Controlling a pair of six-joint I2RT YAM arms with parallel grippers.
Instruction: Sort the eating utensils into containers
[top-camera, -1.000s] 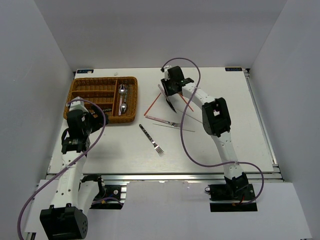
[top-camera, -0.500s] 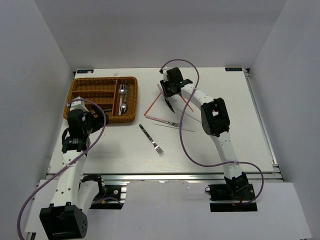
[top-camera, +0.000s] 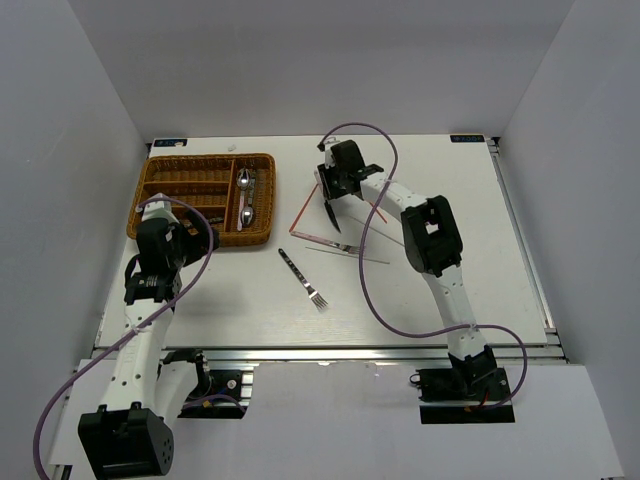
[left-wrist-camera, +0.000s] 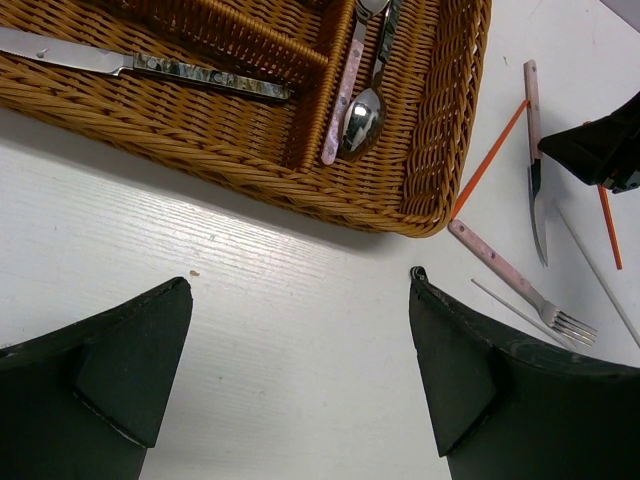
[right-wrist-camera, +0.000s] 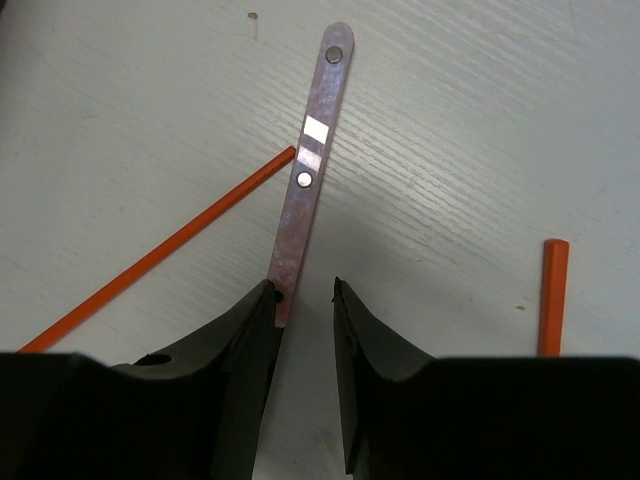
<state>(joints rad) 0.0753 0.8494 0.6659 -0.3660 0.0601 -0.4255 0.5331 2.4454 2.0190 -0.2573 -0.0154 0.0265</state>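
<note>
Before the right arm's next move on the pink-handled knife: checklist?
1. Pink-handled knife centred in right gripper: not ok; the handle meets the tip of one of its fingers, and bare table shows in the gap.
2. Right grip closed on the knife: not ok.
3. Orange chopstick apart from the handle: not ok; its end sits at the handle's edge.
4. Left gripper open and empty: ok.
5. Wicker tray has room beside its dark-handled knife: ok.
</note>
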